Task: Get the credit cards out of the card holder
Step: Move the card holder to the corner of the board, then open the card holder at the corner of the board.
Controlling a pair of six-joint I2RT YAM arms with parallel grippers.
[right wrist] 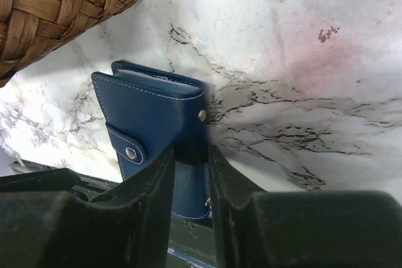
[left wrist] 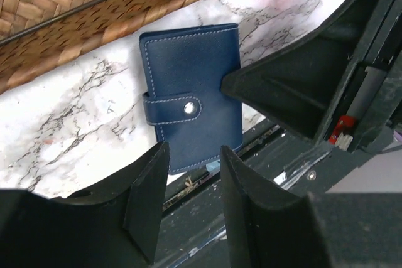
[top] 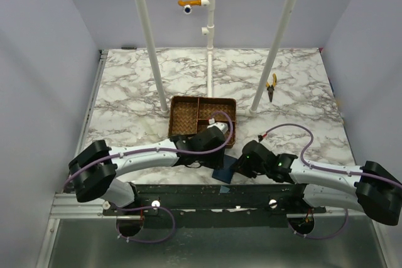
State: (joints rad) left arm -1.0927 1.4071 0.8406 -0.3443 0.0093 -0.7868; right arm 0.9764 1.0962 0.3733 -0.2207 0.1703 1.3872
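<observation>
Both arms reach in from their bases at the near edge, elbows low, wrists meeting near the table's front-centre.

R arm comes in from the right and points left. The right gripper [right wrist: 190, 158] is closed down to a narrow gap w/ one side of the card holder [left wrist: 188, 73] pinched between its fingers.

L arm sweeps in from the left, wrist angled down over the same spot. The left gripper [left wrist: 191, 158] is partly open w/ nothing in it, its tips just short of the holder's near edge.

Holder lies flat on the marble table [top: 138, 86] at the front edge, shut, strap snapped. Just beyond it sits the wicker tray [top: 173, 117]. Further back on the right are yellow-handled pliers [top: 271, 86], then white poles [top: 147, 36].
</observation>
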